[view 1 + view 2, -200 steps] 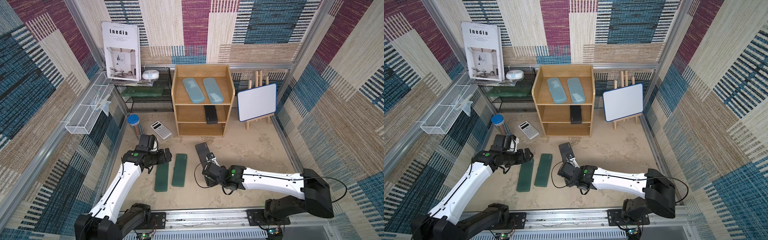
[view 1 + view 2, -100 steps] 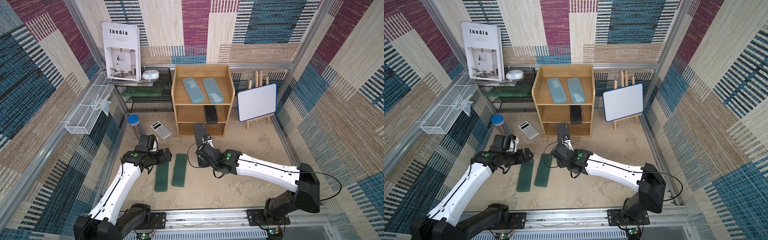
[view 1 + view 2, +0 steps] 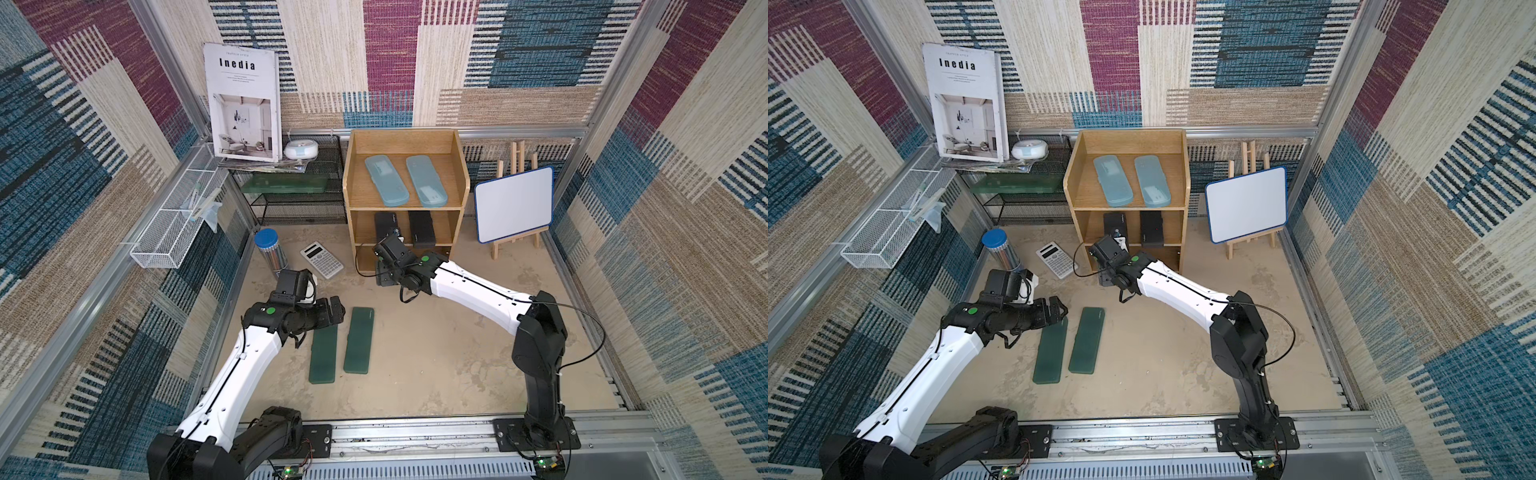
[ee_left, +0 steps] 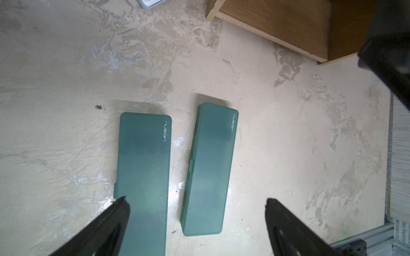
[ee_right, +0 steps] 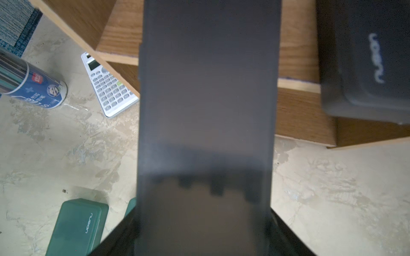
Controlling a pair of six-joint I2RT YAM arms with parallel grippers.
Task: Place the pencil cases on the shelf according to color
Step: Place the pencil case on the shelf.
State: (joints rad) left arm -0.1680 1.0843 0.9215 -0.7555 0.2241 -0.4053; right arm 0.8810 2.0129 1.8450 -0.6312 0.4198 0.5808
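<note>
A black pencil case (image 5: 206, 88) is gripped by the right gripper (image 5: 202, 212), with its far end inside the wooden shelf's (image 3: 352, 195) middle level. If it is pushed in crooked, the other black pencil case (image 3: 422, 228) beside it could be knocked. The left gripper (image 4: 196, 200) is seen open above the green pencil cases (image 4: 144, 166) on the worktop.

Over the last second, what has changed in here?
The right gripper, shut on a black pencil case, carried it from the open floor to the shelf's middle tier, beside the other black case. The left gripper stayed open above the two green cases; the blue cases stayed on top.
</note>
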